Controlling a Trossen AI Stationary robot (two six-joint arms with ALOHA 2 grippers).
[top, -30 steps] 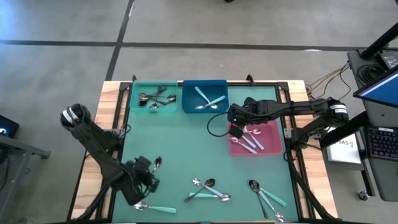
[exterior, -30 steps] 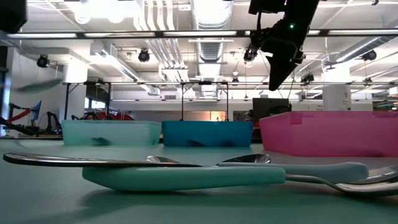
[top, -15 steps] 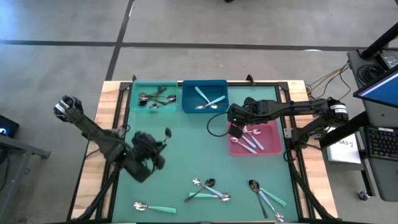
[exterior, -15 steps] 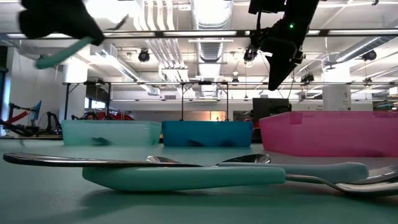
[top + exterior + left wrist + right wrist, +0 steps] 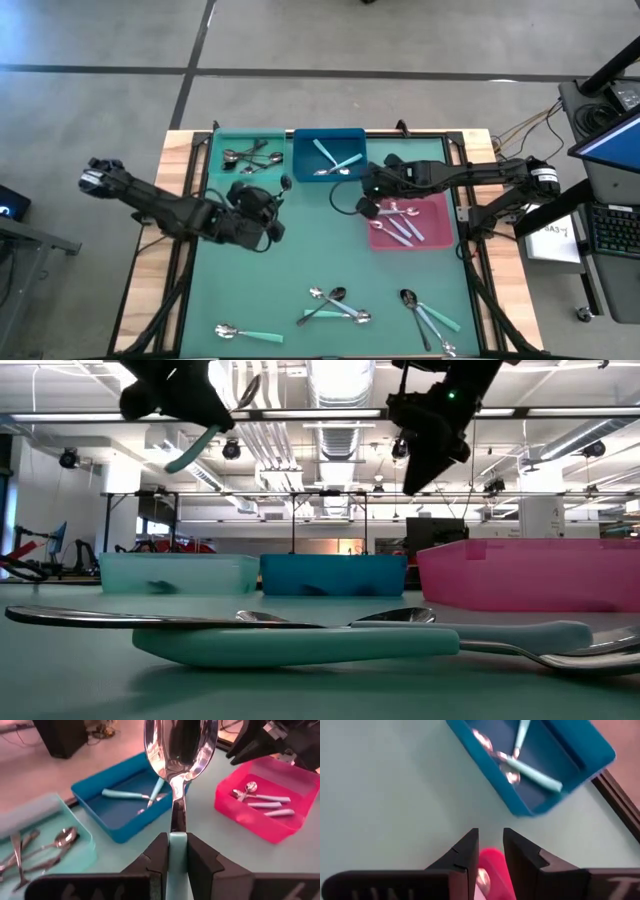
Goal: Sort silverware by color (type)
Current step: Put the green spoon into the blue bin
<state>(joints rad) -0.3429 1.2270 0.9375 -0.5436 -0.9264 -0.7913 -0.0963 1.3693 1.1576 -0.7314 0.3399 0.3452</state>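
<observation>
Bright, even overhead lighting; ceiling lamps (image 5: 330,375) glare; right wrist view blurred.

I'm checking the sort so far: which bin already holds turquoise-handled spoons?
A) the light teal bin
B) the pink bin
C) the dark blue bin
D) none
C: two turquoise-handled spoons lie crossed in the dark blue bin, also seen in the left wrist view.

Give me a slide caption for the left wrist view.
Left gripper holds a turquoise-handled spoon above the green table.
</observation>
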